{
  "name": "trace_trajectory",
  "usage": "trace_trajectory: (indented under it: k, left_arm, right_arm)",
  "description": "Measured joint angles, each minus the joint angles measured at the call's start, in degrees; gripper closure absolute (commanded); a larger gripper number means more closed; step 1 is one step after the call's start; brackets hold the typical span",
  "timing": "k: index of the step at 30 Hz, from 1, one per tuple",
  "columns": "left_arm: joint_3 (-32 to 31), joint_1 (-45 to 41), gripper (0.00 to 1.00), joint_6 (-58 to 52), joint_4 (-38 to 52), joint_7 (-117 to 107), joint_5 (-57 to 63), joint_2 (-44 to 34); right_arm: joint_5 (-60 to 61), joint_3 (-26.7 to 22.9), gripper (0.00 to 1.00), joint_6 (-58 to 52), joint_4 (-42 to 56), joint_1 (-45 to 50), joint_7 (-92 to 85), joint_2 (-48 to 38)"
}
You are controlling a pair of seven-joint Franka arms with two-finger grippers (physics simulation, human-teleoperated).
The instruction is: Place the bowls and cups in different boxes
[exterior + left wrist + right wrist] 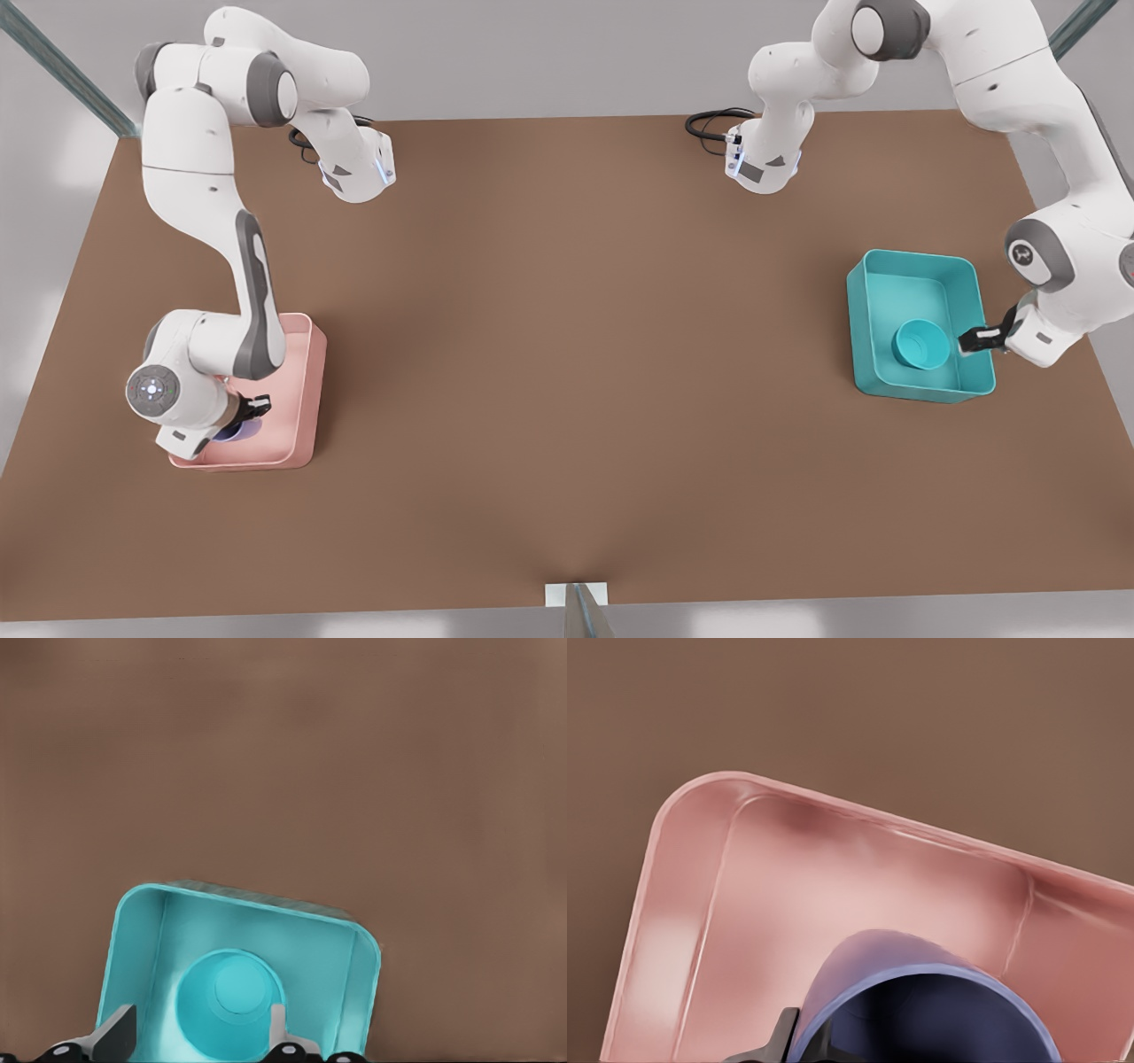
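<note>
One bowl (921,344) inside teal box (912,275).

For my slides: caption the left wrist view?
Left hand open above the teal bowl inside the teal box.

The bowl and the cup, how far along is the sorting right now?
Nearly done. The teal bowl already sits inside the teal box, with the left hand open above its rim. The lavender cup is over the pink box, gripped at its rim by the right hand. What looks left is releasing the cup and pulling both hands away.
</note>
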Motion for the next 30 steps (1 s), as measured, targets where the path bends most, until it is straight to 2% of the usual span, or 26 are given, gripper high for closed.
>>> trace_trajectory:
  k: [2,4,5,6,12,17,20,25,30]
  left_arm:
    - [-10.1,-3.1,0.0,-8.5,10.4,-1.6,1.8,-0.7]
    - [-14.0,-4.7,0.0,-14.7,14.9,-3.2,3.0,-0.7]
    - [-14.7,-4.4,0.0,-17.1,15.7,-3.9,3.3,-0.6]
    - [-15.0,-4.0,0.0,-19.1,16.2,-4.6,3.6,-0.7]
    - [-16.8,-3.6,0.0,-26.1,17.1,-8.1,4.2,-0.6]
    - [-17.2,-3.5,0.0,-28.5,17.1,-10.3,4.3,-0.7]
    - [-17.3,-3.4,0.0,-29.2,17.1,-11.3,4.3,-0.6]
    - [-17.3,-3.3,0.0,-29.8,17.1,-12.7,4.2,-0.5]
    - [-18.4,-3.4,0.0,-30.1,18.0,-13.8,4.2,-0.6]
  right_arm:
    - [0.8,0.0,0.79,0.3,-0.1,0.0,-1.4,1.0]
    - [1.3,0.0,0.79,0.5,-0.2,0.0,-2.6,1.5]
    - [1.5,0.0,0.31,0.6,-0.1,0.0,-3.1,1.8]
    - [1.6,0.0,0.0,0.8,-0.1,0.0,-3.5,2.2]
    - [0.3,0.0,0.0,1.5,0.2,0.0,-3.7,2.2]
    - [1.9,0.2,0.0,-1.2,0.2,0.1,-5.6,-2.6]
    - [1.8,0.5,0.0,-8.0,0.8,0.1,-6.2,-11.1]
    - [-2.0,6.4,0.0,-27.0,11.1,0.2,-1.3,-22.3]
    - [-3.7,7.9,0.0,-36.2,11.9,0.4,2.9,-25.3]
